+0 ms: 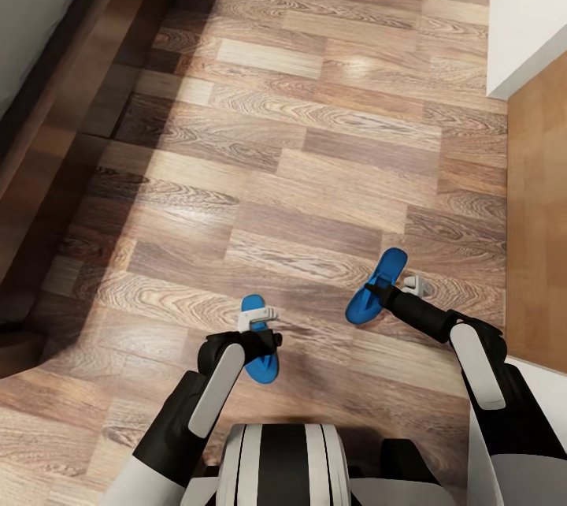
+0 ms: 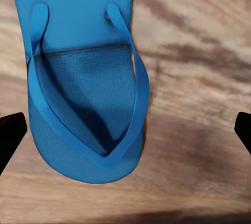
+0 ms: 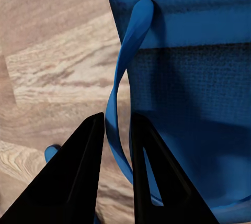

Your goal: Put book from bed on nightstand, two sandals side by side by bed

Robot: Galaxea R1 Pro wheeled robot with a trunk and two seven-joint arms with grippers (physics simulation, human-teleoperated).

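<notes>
Sandal pairing under way: right gripper [image 3: 116, 130] pinches the right sandal's [image 1: 379, 285] strap, left gripper [image 2: 125, 130] spread over the left sandal [image 1: 258, 348]; next, set them together beside the bed [image 1: 47, 96].

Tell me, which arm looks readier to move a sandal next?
The right: its fingers are shut on a sandal's strap. The left fingers are spread wide above the other sandal.

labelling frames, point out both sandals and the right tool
left sandal [image 1: 262, 364]: head view, sole's near end.
right sandal [image 1: 387, 266]: head view, sole's far end.
right tool [image 3: 119, 130]: right wrist view, on the strap between its fingertips.
</notes>
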